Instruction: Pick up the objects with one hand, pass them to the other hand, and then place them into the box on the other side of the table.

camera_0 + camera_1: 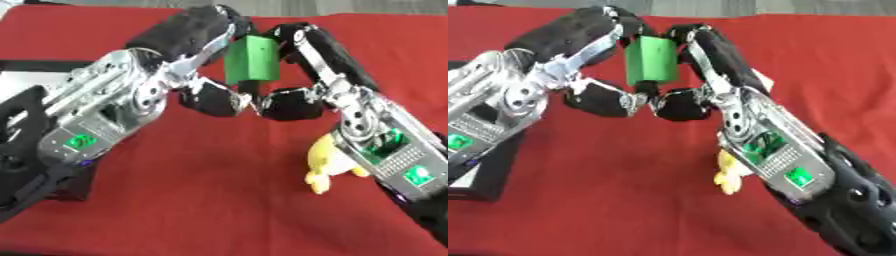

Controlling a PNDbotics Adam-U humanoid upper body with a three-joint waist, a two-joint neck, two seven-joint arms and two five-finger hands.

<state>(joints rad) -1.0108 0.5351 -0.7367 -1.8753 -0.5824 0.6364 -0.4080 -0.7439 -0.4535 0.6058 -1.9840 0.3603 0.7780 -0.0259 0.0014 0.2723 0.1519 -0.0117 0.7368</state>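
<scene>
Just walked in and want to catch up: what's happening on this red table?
Both robot hands meet above the red cloth table, with a green rectangular block between them. The left hand and right hand both curl around it, apparently mid-handover. A yellow plush toy lies on the cloth, partly hidden by the right forearm. A black box sits at the left edge.

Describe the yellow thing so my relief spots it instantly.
Start at the red tablecloth, then follow the right hand back along its silver forearm. The yellow toy lies on the cloth, half hidden beneath it; the green block is held aloft instead.
</scene>
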